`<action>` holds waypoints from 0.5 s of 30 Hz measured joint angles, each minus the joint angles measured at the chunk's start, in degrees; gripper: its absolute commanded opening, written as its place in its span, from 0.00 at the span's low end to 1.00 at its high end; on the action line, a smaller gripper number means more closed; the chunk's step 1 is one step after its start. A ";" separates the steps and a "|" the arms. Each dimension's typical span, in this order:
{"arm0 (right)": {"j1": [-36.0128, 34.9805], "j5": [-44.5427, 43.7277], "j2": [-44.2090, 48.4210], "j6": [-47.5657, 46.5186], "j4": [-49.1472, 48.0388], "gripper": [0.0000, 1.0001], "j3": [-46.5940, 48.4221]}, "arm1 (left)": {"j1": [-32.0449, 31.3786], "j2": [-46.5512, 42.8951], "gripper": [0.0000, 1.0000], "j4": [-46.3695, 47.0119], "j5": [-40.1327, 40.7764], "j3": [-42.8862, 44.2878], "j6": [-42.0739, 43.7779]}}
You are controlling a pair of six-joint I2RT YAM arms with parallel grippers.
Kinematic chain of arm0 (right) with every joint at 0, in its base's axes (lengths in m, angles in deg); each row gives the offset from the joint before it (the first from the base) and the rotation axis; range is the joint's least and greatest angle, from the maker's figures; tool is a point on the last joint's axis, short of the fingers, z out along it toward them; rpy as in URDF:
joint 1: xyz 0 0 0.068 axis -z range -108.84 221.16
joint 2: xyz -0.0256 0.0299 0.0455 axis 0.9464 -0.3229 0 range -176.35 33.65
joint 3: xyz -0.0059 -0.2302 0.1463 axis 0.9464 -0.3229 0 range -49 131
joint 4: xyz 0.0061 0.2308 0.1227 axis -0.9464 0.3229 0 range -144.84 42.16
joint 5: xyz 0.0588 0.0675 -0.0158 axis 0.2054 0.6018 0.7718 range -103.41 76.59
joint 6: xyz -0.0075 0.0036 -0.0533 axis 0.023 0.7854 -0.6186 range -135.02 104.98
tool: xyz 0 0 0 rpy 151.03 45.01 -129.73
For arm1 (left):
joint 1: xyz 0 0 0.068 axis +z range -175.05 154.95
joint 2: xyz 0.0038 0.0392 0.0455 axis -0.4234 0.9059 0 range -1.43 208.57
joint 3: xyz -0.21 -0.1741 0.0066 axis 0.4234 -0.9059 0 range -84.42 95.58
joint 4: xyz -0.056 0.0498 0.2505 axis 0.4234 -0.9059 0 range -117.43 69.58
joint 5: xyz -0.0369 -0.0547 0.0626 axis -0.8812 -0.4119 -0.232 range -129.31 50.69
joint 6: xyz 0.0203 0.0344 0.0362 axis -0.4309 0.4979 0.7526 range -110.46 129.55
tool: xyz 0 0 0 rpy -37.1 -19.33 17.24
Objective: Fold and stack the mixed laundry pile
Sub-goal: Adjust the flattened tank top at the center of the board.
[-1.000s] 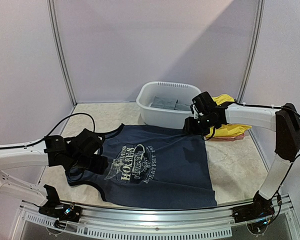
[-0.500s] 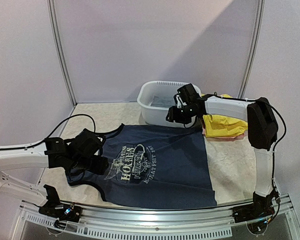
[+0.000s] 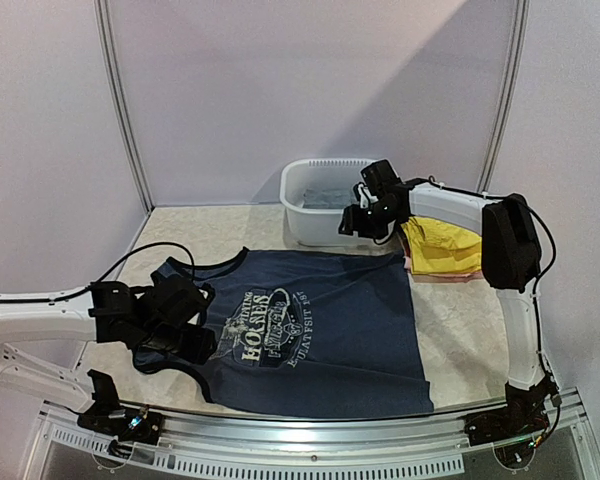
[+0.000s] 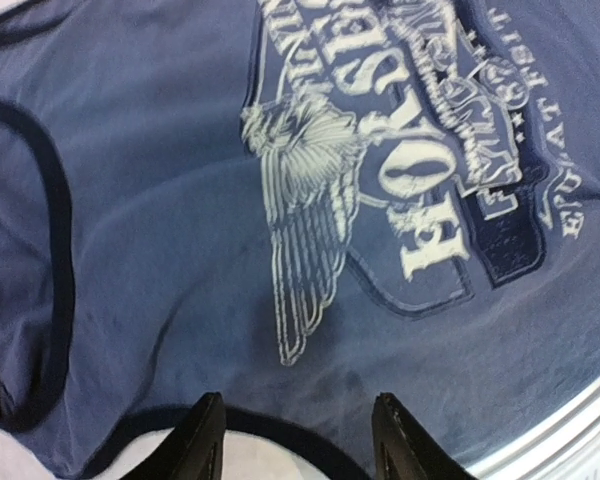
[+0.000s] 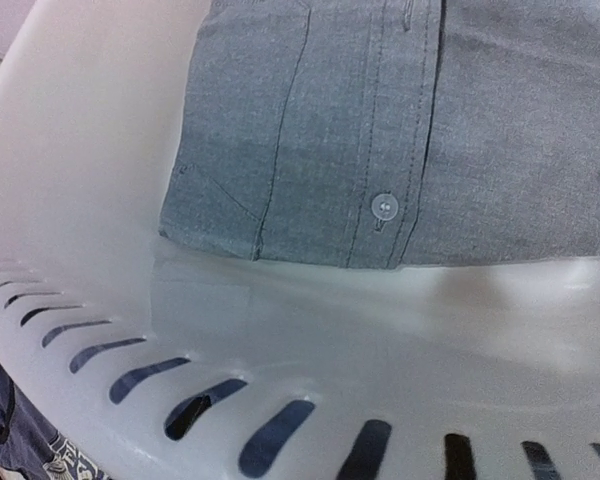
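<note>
One navy tank top [image 3: 320, 330] lies flat at bench [image 3: 470, 330] centre, left hand [image 4: 300, 448] unclenched over its 8 o'clock edge; right hand [image 3: 363, 218], grip unreadable, hovers at one 12 o'clock basin [image 3: 305, 225] holding one grey garment [image 5: 380, 120].

The navy tank top [image 3: 320, 335] lay spread flat on the tabletop [image 3: 220, 235], white print up. A folded grey garment [image 5: 400, 120] sat in the basin [image 3: 310, 225]. Beside it, a yellow garment [image 3: 440, 245] rested atop a reddish one [image 3: 445, 274].

On the tank top [image 3: 330, 350], the white chest print [image 4: 420, 180] shows a large word like "HORSES" and a smaller line starting "EQUAT"; other lettering is too blurred
</note>
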 measured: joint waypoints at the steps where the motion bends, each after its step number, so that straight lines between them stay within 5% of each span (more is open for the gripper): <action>1: -0.22 0.39 0.15 -0.28 -0.20 0.65 -0.39 | -0.61 0.07 0.50 -1.49 0.07 0.17 -1.01; 15: -9.20 0.81 17.81 -2.54 -2.23 0.73 -14.67 | -8.48 -0.02 0.52 -16.59 -3.65 5.22 -11.30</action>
